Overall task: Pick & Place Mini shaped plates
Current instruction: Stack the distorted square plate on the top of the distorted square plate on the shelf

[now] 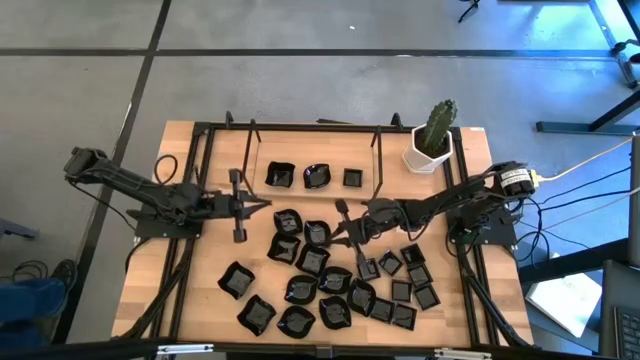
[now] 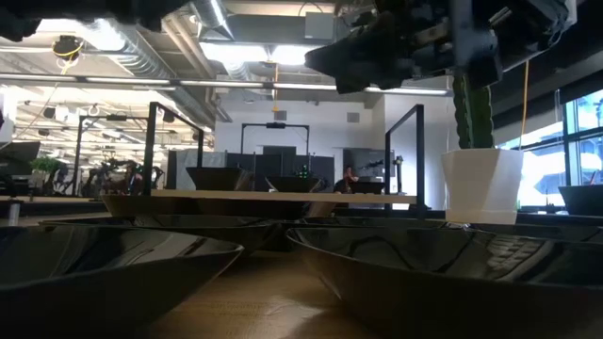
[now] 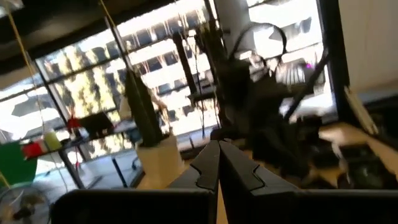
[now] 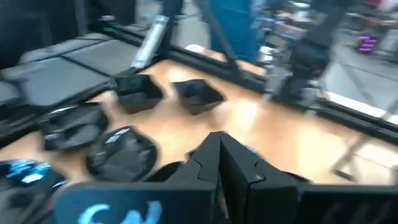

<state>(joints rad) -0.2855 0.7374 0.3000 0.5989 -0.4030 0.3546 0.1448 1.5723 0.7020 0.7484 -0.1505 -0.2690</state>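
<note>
Many mini shaped plates, tiny glossy black dishes, lie bottom-down in a loose cluster [image 1: 320,285] on the wooden table's near middle. Three more, a wavy one [image 1: 280,176], a rounded one [image 1: 317,177] and a square one [image 1: 352,178], sit in a row at the far middle. My left gripper [image 1: 266,205] is left of the cluster's far end, above the table; its fingers [image 3: 217,163] are shut and empty. My right gripper [image 1: 336,230] hovers over the cluster's far part; its fingers [image 4: 219,155] are shut and empty, with plates [image 4: 121,149] below and ahead of them.
A white pot with a green cactus [image 1: 432,138] stands at the far right corner and also shows in the low view [image 2: 482,184]. Black frame rails [image 1: 205,170] run around and across the table. Bare wood lies at the near left [image 1: 150,290].
</note>
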